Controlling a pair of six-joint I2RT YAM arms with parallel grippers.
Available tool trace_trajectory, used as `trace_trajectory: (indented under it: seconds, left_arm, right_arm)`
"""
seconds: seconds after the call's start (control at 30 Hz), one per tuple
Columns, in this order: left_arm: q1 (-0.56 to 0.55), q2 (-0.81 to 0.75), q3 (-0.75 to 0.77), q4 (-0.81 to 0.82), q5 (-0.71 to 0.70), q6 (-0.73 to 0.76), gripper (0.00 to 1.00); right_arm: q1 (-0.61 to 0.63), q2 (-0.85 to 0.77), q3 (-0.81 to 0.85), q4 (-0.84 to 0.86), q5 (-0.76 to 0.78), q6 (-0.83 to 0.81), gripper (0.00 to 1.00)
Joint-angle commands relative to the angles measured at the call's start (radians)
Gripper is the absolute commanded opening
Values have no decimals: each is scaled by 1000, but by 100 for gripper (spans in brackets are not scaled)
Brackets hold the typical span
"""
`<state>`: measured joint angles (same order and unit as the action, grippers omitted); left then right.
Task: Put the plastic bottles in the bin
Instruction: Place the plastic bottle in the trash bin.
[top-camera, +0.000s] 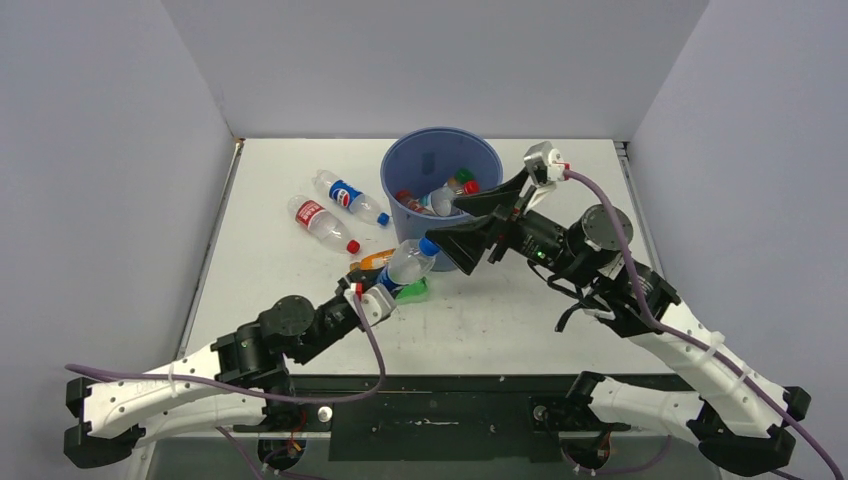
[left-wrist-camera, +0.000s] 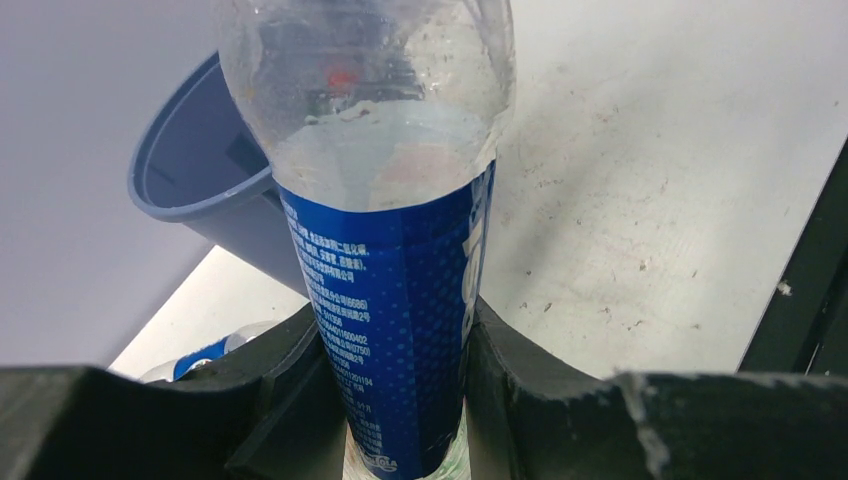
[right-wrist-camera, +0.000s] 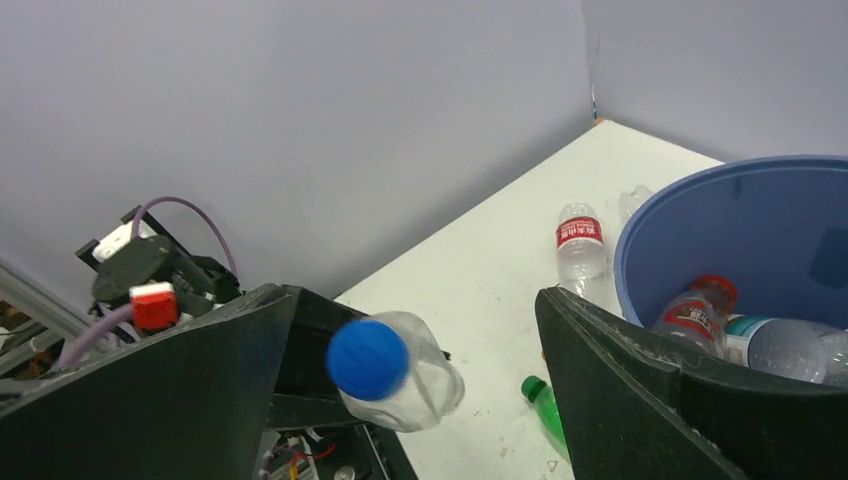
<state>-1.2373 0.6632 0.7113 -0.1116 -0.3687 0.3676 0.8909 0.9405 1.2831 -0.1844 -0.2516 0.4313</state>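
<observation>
**Blue-label bottle (top-camera: 410, 262) in left gripper (top-camera: 392, 283), short of bin (top-camera: 430, 155)**

Pinched low on label btwn both fingers of left gripper, pressed on from either side. Tilted, blue cap aimed far-right twd bin. Just near-left of bin wall, not over rim. In right wrist view, cap facing cam, w/ clear shoulder behind it.

Bin upright at far centre of table (top-camera: 500, 320), mouth open. Inside: several bottles in bin (top-camera: 440, 198), clear bodies, red caps and one green cap showing.

Under and just near of held bottle: green bottle (top-camera: 416, 292), lying on table. Just left of it, orange bottle (top-camera: 372, 260), partly hidden by left arm.

Left of bin, lying side by side: dark-blue-label bottle (top-camera: 348, 196), farther back, cap end near bin wall; red-label bottle (top-camera: 322, 222), nearer, red cap pointing near-right. Touching each other or not: can't tell.

Right gripper (top-camera: 470, 225) at near-right side of bin, fingers spread wide, nothing btwn them. Far finger crossing bin rim in top view; contact w/ rim can't tell. Opening facing left twd held bottle.
</observation>
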Motion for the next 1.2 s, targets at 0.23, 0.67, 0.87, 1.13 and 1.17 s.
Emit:
trace_trajectory:
  seconds: [0.23,0.67,0.87,1.13,1.17]
  left_arm:
    - [5,-34,15,67,5,-83,0]
    - [24,0,21,50,40,-116,0]
    - [24,-17,8,66,45,-116,0]
    - [24,-29,-5,80,71,-107,58]
    - [24,-37,-11,89,71,-106,96]
  right_arm:
    - [32,36,-52,126,33,19,86]
    - [115,89,-74,111,134,-17,56]
    - [128,69,-94,80,212,-24,42]
    - [130,80,-53,55,197,-46,5]
    - [131,78,-34,49,209,-59,5]
